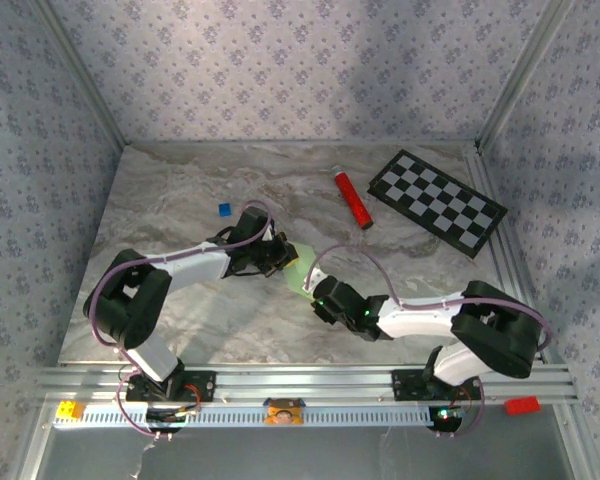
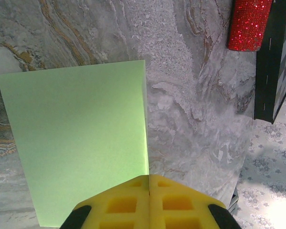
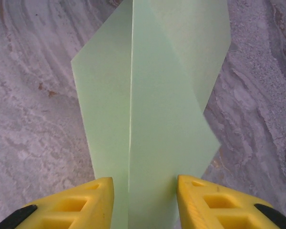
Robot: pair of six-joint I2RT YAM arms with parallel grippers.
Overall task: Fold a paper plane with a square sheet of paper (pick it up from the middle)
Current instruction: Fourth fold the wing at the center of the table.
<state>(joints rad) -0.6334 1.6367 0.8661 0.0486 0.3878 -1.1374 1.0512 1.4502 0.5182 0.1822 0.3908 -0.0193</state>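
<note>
The square sheet of paper point(image 1: 302, 268) is pale green and partly folded, and it sits between my two grippers at the table's middle. My left gripper point(image 2: 149, 177) is shut, its yellow fingers pinching the left end of the sheet point(image 2: 81, 143), which spreads away to the right. In the top view the left gripper point(image 1: 278, 256) is at the sheet's left end. My right gripper point(image 3: 145, 183) stands open, one finger either side of the folded sheet point(image 3: 152, 119), which has a long crease running away from the fingers. From above, the right gripper point(image 1: 320, 292) is at the sheet's near right end.
A red glittery tube point(image 1: 352, 198) lies behind the paper, also seen as the red tube point(image 2: 248, 24). A black-and-white checkerboard point(image 1: 437, 201) is at the back right. A tiny blue square point(image 1: 223, 209) lies left of centre. Patterned walls enclose the marble table point(image 1: 180, 180).
</note>
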